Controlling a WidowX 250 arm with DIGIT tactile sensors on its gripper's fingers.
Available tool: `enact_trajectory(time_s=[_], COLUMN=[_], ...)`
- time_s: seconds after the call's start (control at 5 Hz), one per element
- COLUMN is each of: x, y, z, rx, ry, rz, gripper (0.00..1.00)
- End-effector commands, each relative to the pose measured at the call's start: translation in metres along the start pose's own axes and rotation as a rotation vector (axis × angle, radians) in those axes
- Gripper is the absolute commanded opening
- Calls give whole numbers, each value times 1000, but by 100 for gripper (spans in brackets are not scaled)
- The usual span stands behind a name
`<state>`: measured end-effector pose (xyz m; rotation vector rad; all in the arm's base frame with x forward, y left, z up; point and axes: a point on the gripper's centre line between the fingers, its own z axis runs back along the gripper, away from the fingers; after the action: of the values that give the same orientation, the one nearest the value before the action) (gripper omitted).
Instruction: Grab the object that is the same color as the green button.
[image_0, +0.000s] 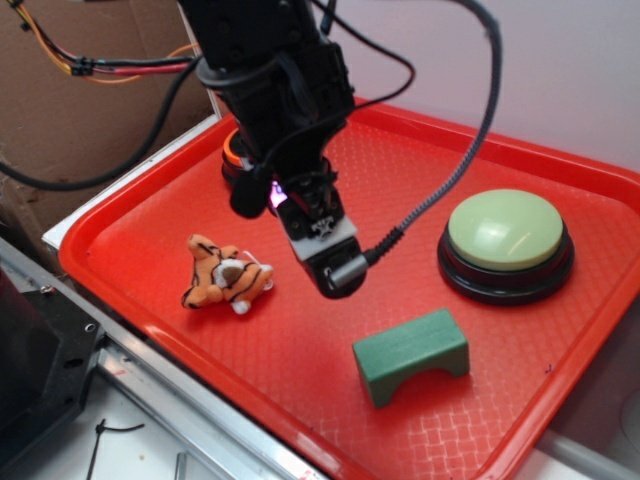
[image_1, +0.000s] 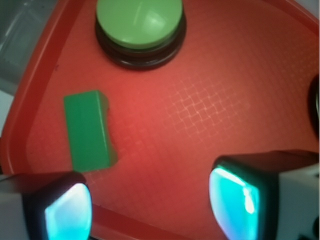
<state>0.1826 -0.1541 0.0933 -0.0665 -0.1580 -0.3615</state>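
Note:
The object is a small dark green arched block (image_0: 411, 354) (image_1: 89, 129) lying on the red tray near its front edge. The green button (image_0: 506, 243) (image_1: 139, 24), a pale green dome on a black base, stands at the tray's right. My gripper (image_0: 325, 262) (image_1: 152, 207) hovers above the tray's middle, left of the block, open with nothing between its fingers. In the wrist view the block lies ahead and to the left, just beyond my left fingertip (image_1: 67, 212), and the button is farther ahead.
An orange striped plush tiger (image_0: 226, 273) lies on the tray (image_0: 130, 230) left of my gripper. An orange button (image_0: 236, 152) on a black base sits at the back left, mostly hidden by the arm. Cardboard and cables stand behind.

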Motion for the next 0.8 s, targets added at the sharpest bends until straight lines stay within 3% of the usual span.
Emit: enact_trajectory(time_s=[0.0, 0.4, 0.6], x=[19, 19, 20], y=[-56, -62, -60], z=[-51, -70, -79], rx=[23, 34, 40], ry=[65, 88, 112], rz=[-110, -117, -98], gripper=[100, 100, 93])
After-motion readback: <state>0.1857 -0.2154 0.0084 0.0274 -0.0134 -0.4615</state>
